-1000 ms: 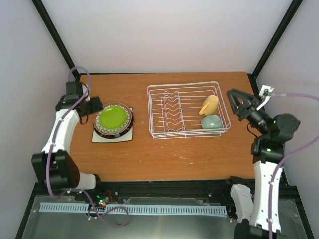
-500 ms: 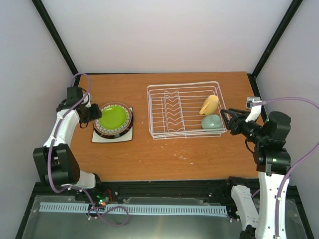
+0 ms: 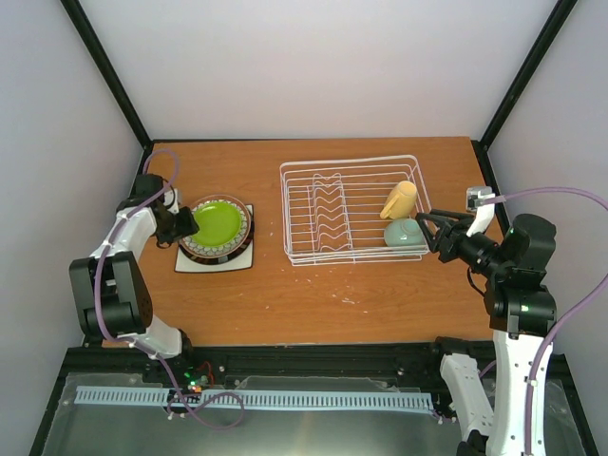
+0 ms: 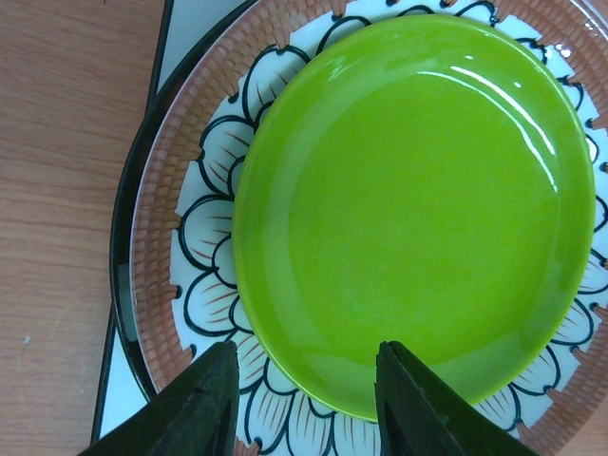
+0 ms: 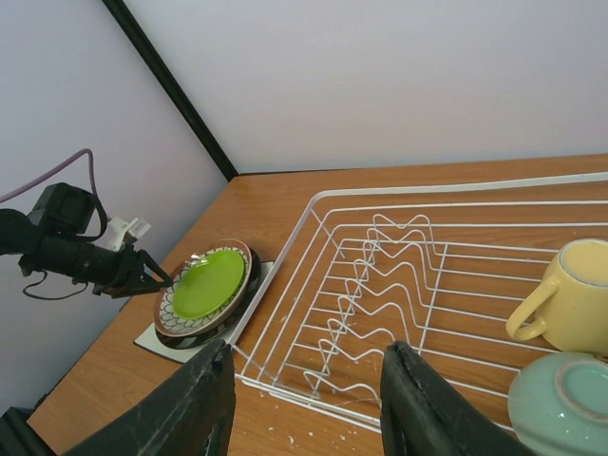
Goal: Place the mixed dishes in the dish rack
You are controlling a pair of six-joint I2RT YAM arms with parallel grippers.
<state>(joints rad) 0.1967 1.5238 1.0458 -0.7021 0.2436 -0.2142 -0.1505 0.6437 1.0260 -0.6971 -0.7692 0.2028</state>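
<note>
A lime-green plate [image 3: 215, 222] tops a stack on the left: under it a brown floral plate [image 4: 204, 285], a dark-rimmed plate [image 4: 118, 275] and a white square plate [image 3: 190, 261]. My left gripper [image 3: 182, 225] is open at the stack's left edge, its jaws straddling the lime plate's rim [image 4: 313, 394]. The white wire dish rack [image 3: 356, 209] holds a yellow mug [image 3: 399, 199] and a mint-green bowl [image 3: 404, 233] at its right end. My right gripper [image 3: 432, 231] is open and empty beside the rack's right side, and it sees the stack [image 5: 204, 285], mug [image 5: 570, 290] and bowl [image 5: 565, 404].
The rack's wavy dividers [image 3: 328, 211] stand empty in its middle. Black frame posts [image 3: 104, 71] rise at the back corners beside white walls. White crumbs [image 3: 347, 299] lie on the wooden table in front of the rack.
My left gripper has moved down and in to the lime plate's left rim. My right arm swung down and left from the back right to the rack's right side.
</note>
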